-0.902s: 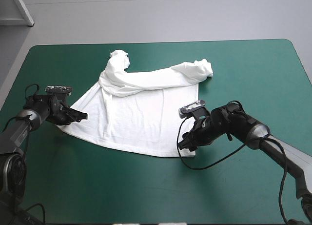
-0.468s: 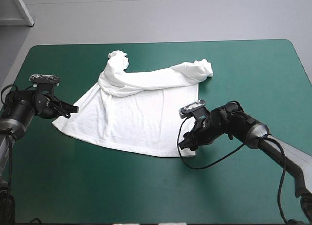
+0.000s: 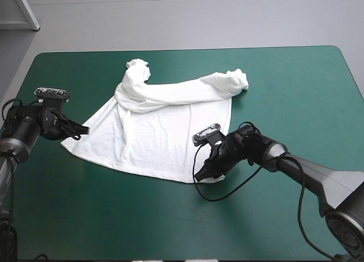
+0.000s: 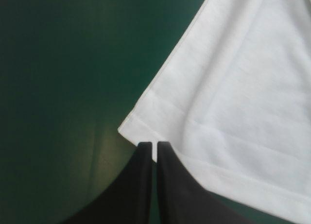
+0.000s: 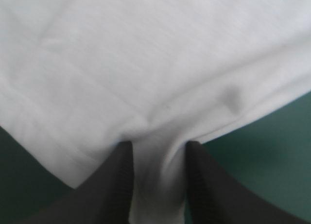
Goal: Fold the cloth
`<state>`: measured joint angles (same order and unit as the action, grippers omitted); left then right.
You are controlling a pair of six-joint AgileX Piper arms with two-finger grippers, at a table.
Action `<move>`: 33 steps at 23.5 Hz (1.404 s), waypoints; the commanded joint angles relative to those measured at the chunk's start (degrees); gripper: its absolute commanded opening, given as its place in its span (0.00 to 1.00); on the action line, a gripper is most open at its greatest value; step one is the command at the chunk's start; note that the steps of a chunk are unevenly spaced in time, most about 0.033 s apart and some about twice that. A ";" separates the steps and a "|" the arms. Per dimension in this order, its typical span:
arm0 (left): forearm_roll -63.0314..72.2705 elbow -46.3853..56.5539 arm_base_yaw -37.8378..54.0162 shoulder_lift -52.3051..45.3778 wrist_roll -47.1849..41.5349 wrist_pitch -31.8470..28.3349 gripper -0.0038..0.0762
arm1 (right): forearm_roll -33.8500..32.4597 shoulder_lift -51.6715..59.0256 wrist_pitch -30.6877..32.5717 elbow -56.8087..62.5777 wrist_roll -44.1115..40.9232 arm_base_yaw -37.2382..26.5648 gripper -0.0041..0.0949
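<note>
T-shirt (image 3: 165,131) lay spread flat on the teal-green table (image 3: 284,216). Left gripper (image 4: 154,145) hung empty above its near-left hem corner, fingers (image 4: 141,185) almost touching; right gripper (image 5: 158,147) clamped a bunched fold at the near-right hem

T-shirt (image 3: 162,134) was plain white all over, and the hem by the left gripper (image 4: 154,145) was the same white with a stitch line along it. Cover (image 3: 284,86) was solid teal-green. Fingers (image 4: 136,185) on both were black, and those of the right gripper (image 5: 158,146) maybe had fine ribbing, hard to tell from that view
</note>
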<state>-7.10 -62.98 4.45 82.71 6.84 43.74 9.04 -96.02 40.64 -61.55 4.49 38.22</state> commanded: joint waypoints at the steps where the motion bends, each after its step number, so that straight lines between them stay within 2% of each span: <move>1: -1.22 -1.58 0.12 -1.87 -0.93 -0.06 0.08 | 2.20 -0.55 -1.67 0.01 0.20 2.74 0.10; 2: -1.48 -1.58 0.12 -2.00 -1.85 0.86 0.08 | 2.20 -0.55 -2.55 0.01 0.20 3.34 0.02; 5: 0.72 -1.58 0.12 -3.05 -1.84 2.01 0.09 | 1.53 -0.55 -3.07 -0.09 0.20 3.38 0.02; 7: 1.59 -1.58 0.12 -4.48 -1.73 2.15 0.15 | 0.47 -0.55 -2.90 -0.09 0.20 3.27 0.02; 10: 2.27 -1.58 0.12 -6.17 -1.73 2.54 0.37 | -0.37 -0.45 -2.67 -0.18 0.20 3.27 0.02; 13: 0.66 -1.58 0.12 -6.83 -1.29 5.81 0.74 | -0.52 -0.45 -2.55 -0.18 0.55 3.27 0.02; 15: -5.17 -1.58 0.12 -6.71 -2.44 7.77 0.89 | -0.33 -0.45 -1.51 -0.18 0.55 3.27 0.02; 20: -7.57 -1.58 0.12 -2.88 -5.31 1.87 0.85 | -0.33 1.67 0.33 -0.18 0.57 3.27 0.02; 23: -6.78 -1.58 0.12 4.55 -6.30 0.13 0.80 | -0.33 6.53 0.81 -0.18 0.00 3.27 0.02; 26: -3.37 -1.58 0.12 9.60 -6.03 -2.85 0.79 | -0.56 10.02 3.01 -0.18 -0.74 3.27 0.02; 30: -2.27 -1.58 0.12 14.80 -5.75 -5.75 0.78 | -4.62 13.62 3.35 -0.32 -5.49 3.27 0.02; 31: -1.32 -1.58 0.12 15.94 -5.76 -5.84 0.75 | -5.47 13.88 3.48 -0.61 -5.89 3.27 0.02; 33: 3.06 -1.58 0.12 18.04 -3.09 -5.02 0.61 | -6.18 14.28 3.63 -1.35 -6.40 3.27 0.02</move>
<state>-7.53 -64.31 4.45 99.11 1.89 40.17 4.05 -84.30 44.82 -60.56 -1.30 41.42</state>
